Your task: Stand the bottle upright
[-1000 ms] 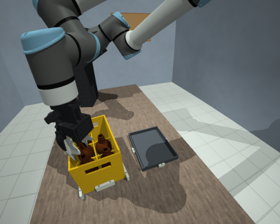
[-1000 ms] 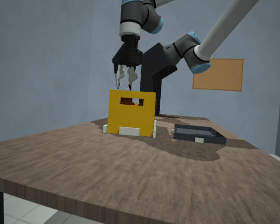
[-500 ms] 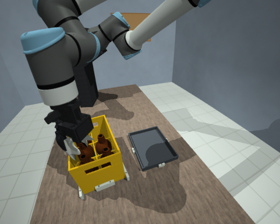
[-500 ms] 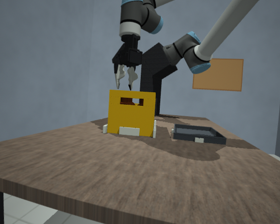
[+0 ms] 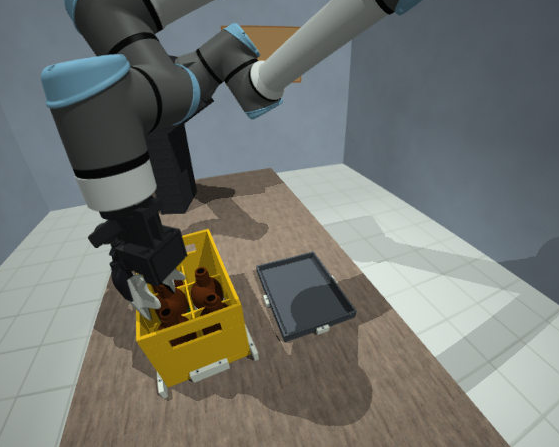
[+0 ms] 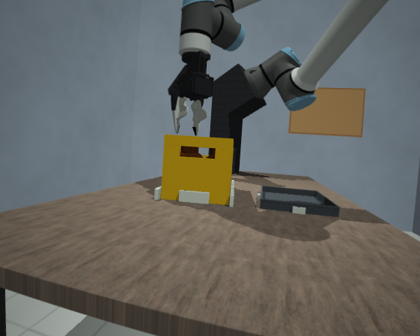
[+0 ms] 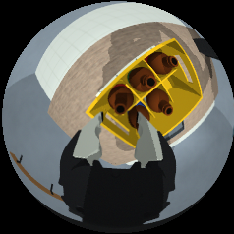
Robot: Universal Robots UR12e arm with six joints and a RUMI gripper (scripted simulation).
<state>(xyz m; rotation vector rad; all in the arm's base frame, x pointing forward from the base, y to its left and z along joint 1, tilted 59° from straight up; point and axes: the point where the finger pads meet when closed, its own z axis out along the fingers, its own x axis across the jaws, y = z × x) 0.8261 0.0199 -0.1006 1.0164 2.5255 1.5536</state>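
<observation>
The yellow crate [image 5: 201, 351] [image 6: 196, 174] [image 7: 188, 98] stands on the table with several brown bottles upright in its cells. In the wrist view one bottle [image 7: 163, 62] is at the far end, with another bottle [image 7: 142, 80] and a third bottle [image 7: 119, 97] in the same row. Beside them are a bottle [image 7: 158, 99] and one partly hidden behind a finger. I cannot tell which neck differs. My gripper [image 5: 161, 303] [image 6: 186, 133] [image 7: 120, 112] is partly open and empty, its fingertips just above the crate's rim. The dark tray [image 5: 352, 313] [image 6: 320, 208] holds no bottle.
The tray lies to the right of the crate in the top and exterior views, with a gap between them. Pale blocks [image 5: 209, 370] [image 6: 194, 197] sit around the crate's base, and smaller ones [image 5: 323, 329] [image 6: 298, 210] at the tray's sides. The crate's walls rise around the bottles.
</observation>
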